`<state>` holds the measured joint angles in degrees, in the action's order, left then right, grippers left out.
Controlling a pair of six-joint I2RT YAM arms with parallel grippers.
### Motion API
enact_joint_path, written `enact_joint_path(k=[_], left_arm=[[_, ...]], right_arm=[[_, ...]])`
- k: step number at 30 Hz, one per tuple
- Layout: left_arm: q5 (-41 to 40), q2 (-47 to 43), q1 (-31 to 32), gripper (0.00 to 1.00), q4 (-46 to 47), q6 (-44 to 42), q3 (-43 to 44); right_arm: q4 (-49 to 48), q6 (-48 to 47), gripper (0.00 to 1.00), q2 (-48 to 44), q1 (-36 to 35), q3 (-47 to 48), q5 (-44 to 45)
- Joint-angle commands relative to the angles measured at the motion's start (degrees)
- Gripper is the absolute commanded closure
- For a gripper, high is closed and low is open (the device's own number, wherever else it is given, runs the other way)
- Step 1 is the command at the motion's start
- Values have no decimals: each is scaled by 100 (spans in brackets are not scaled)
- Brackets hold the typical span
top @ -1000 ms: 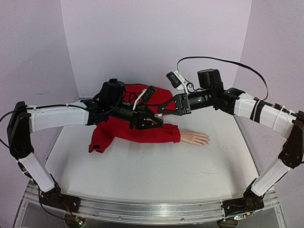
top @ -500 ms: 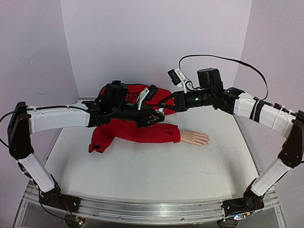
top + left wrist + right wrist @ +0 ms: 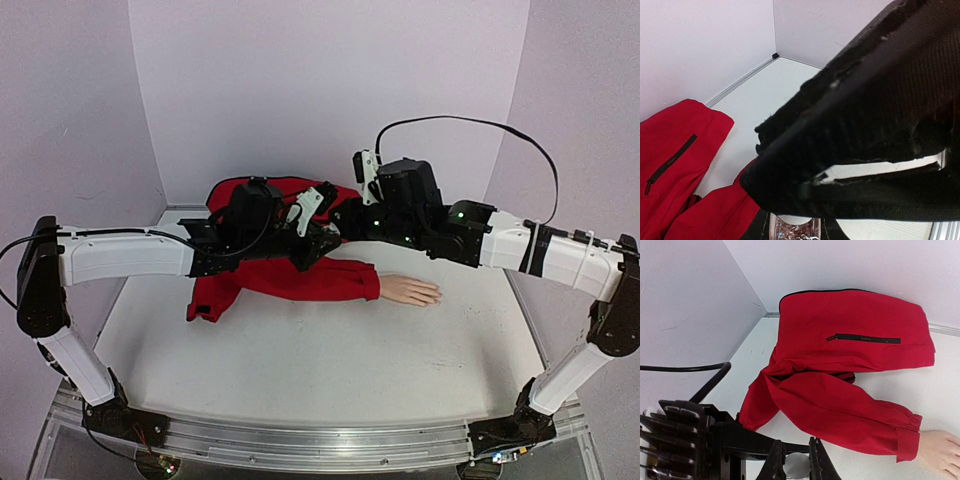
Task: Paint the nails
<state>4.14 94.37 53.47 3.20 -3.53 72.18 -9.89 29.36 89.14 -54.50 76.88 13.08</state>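
The pale mannequin hand (image 3: pixel 410 290) lies flat on the table, its red sleeve (image 3: pixel 320 278) to the left. Its nails at the fingertips (image 3: pixel 434 293) are too small to make out. My left gripper (image 3: pixel 320 234) is shut on a small bottle (image 3: pixel 795 230) with glittery red contents, held above the sleeve. My right gripper (image 3: pixel 342 224) meets it from the right, and its fingers (image 3: pixel 777 460) are shut on the bottle's white cap (image 3: pixel 796 465). In the left wrist view the right gripper's black body (image 3: pixel 875 125) hides most of the scene. The hand's wrist (image 3: pixel 940 452) shows at the right wrist view's edge.
A red jacket (image 3: pixel 855 330) with a black zip lies spread at the back of the table against the wall. White enclosure walls (image 3: pixel 330 80) stand at the back and both sides. The left arm's black links (image 3: pixel 695 435) sit close under the right wrist.
My right gripper has rolled about its own axis beside the left gripper, still at the bottle's cap. My left gripper has shifted slightly right and up.
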Motion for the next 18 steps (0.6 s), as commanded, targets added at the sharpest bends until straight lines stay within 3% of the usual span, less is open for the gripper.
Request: enact_joint_path(k=[1, 3, 9, 13, 18], left_arm=[[-740, -387, -346, 100, 428, 133, 25], [-245, -430, -353, 100, 428, 100, -59], [1580, -620, -470, 100, 429, 95, -328], [3095, -680, -590, 100, 430, 177, -359], [4697, -463, -727, 100, 427, 618, -130]], right_arm=[[408, -281, 92, -233, 38, 127, -519], [325, -468, 65, -342, 216, 86, -1003], [303, -1016, 34, -639, 1115, -9, -3461], [303, -1276, 27, -605, 1427, -106, -5168], [215, -1568, 31, -492, 1501, -117, -6072]])
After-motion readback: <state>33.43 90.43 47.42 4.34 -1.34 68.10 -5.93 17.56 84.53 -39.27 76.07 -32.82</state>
